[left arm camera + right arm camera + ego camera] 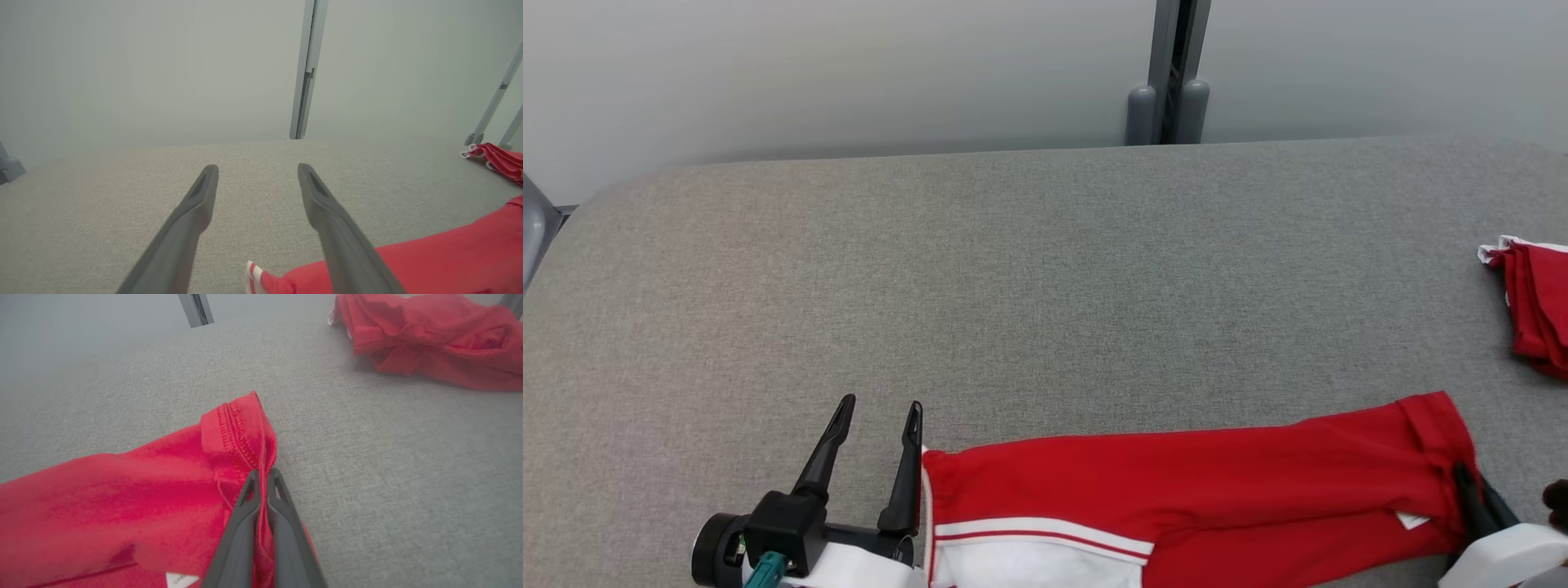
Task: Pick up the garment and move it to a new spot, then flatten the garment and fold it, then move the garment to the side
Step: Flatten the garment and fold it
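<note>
With right gripper [263, 473] clamped on garment [1176, 482] hem, keep wide-open left gripper [881, 403] empty and pull with the right alone.

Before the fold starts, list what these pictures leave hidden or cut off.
- Red garment: head view's bottom edge cuts off its near part, so its full shape is unknown.
- Second red pile: cut by head view's right edge.
- White label: print too small, clipped by right wrist view's bottom edge.
- Right pincer: how much cloth lies between its closed fingers is hidden.

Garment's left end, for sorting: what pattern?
White band, thin red stripe, on red fabric garment; head view.
</note>
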